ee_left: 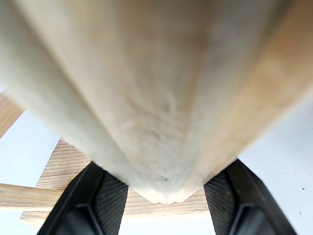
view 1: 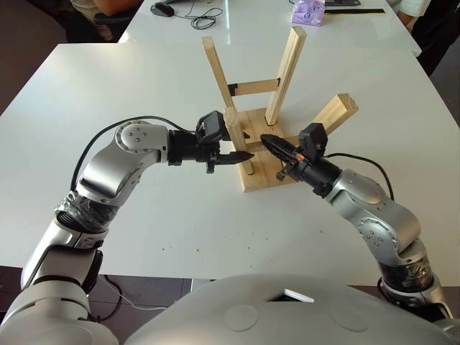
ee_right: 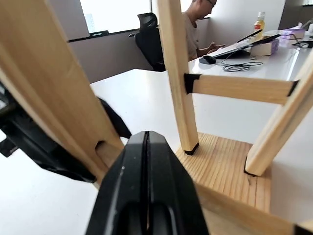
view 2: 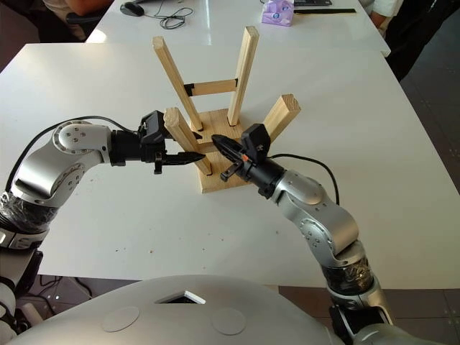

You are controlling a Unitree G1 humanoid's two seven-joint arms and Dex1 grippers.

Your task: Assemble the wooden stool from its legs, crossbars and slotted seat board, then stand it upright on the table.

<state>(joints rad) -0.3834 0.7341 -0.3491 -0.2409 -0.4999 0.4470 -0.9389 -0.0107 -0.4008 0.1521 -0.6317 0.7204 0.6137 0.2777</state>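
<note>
The slotted seat board (view 1: 262, 181) lies flat mid-table with its legs pointing up. Two far legs (view 1: 218, 72) (view 1: 286, 65) are joined by a crossbar (view 1: 255, 87). A third leg (view 1: 334, 115) leans out to the right. My left gripper (view 1: 243, 154) is shut on the near leg (view 1: 233, 123); the left wrist view shows that leg (ee_left: 156, 98) clamped between the black fingers (ee_left: 105, 196). My right gripper (view 1: 267, 141) is shut on nothing and points at the near leg from the right. Its tip (ee_right: 147, 142) hovers just above a second crossbar (ee_right: 234, 208), beside the near leg's slot (ee_right: 102, 147).
White tabletop (view 1: 144, 86) lies open to the left, right and front of the stool. Behind it stands a second table (view 1: 244, 21) with cables, a mouse and a purple tissue pack (view 1: 307, 12). People sit there, away from the stool.
</note>
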